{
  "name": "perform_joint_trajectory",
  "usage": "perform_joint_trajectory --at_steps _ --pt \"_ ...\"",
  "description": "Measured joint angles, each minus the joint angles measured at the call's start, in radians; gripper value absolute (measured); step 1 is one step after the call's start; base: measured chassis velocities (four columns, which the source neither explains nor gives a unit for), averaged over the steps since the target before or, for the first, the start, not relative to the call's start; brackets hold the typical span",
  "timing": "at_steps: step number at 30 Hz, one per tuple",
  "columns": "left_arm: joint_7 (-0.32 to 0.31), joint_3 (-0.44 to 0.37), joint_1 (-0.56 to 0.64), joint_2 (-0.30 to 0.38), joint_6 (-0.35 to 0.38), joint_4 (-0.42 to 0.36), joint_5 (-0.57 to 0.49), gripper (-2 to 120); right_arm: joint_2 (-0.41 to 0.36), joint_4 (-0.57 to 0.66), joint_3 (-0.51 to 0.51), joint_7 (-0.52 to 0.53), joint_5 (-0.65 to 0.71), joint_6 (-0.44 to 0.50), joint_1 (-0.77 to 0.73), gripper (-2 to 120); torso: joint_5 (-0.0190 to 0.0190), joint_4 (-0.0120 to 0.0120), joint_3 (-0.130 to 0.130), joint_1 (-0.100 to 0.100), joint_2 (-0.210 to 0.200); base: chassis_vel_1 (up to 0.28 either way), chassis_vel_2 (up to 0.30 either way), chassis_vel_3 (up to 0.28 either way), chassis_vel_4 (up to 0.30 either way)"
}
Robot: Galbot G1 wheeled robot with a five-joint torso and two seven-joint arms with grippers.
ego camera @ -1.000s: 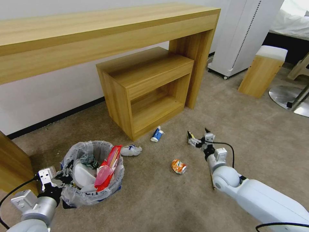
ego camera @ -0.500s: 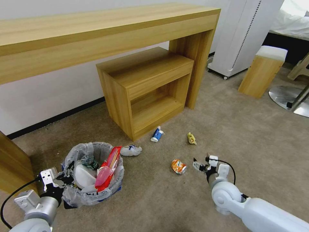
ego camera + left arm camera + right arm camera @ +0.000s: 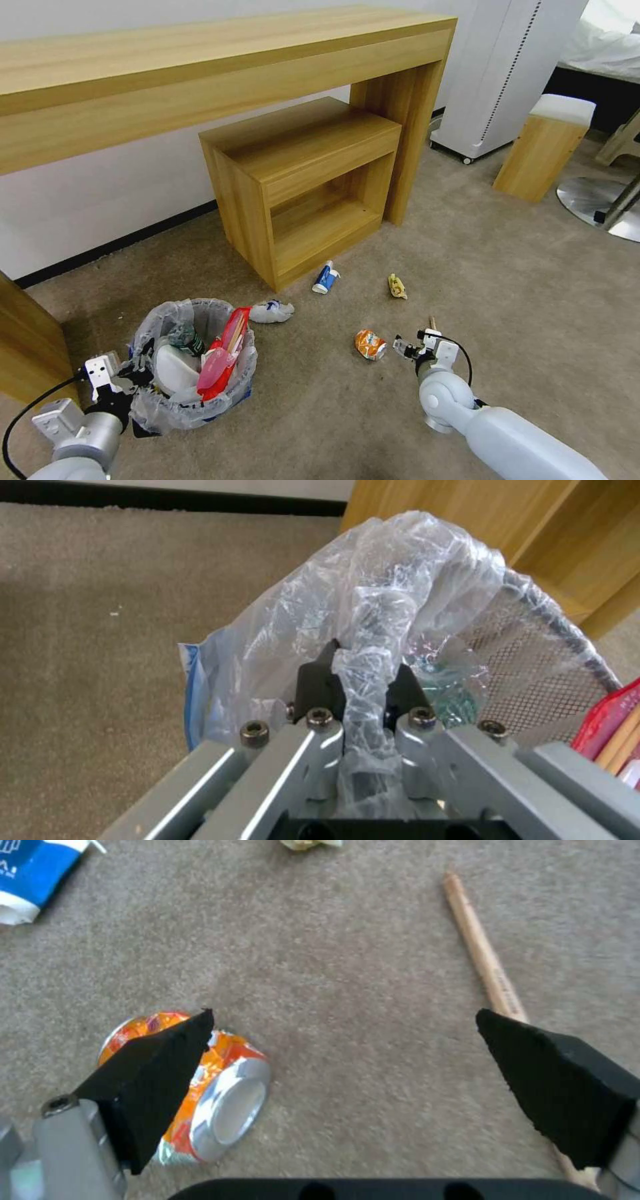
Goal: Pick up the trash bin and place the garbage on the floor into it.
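Your right gripper (image 3: 415, 344), fingers wide and empty, has pulled back from the yellow wrapper (image 3: 397, 287) at twelve o'clock, apparently retargeting the crushed can (image 3: 370, 345); your left gripper (image 3: 363, 677) stays clamped on the trash bin (image 3: 193, 360) liner.

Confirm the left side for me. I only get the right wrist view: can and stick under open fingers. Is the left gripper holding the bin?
Observer: Yes. The left gripper is shut on the bag-lined rim of the trash bin.
Operator: Anything in it?
Observer: Red wrappers and a white slipper stick up inside.
Operator: Any litter outside my view?
Observer: A crumpled white piece lies on the floor just beyond the bin, left of the orange can that the right gripper hovers by.
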Motion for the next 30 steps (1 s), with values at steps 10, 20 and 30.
perform_joint_trajectory --at_steps 10,20,30 --pt "0.0 0.0 0.006 -0.004 -0.002 -0.005 0.001 3 0.105 -0.12 -0.015 -0.034 -0.028 -0.006 0.031 100 -0.0001 -0.0001 0.0 0.0 0.0 0.0 0.0 0.0 0.0" --pt "0.0 -0.004 0.013 0.0 -0.008 -0.011 -0.005 3 0.219 -0.271 -0.019 -0.081 -0.102 0.015 0.041 100 0.0003 -0.0001 0.0 0.0 0.0 0.0 0.0 0.0 0.0" --pt "0.002 0.001 0.011 -0.001 -0.014 -0.01 -0.005 3 0.217 -0.307 -0.022 -0.089 -0.162 0.046 0.045 73 0.0001 -0.0001 0.0 0.0 0.0 0.0 0.0 0.0 0.0"
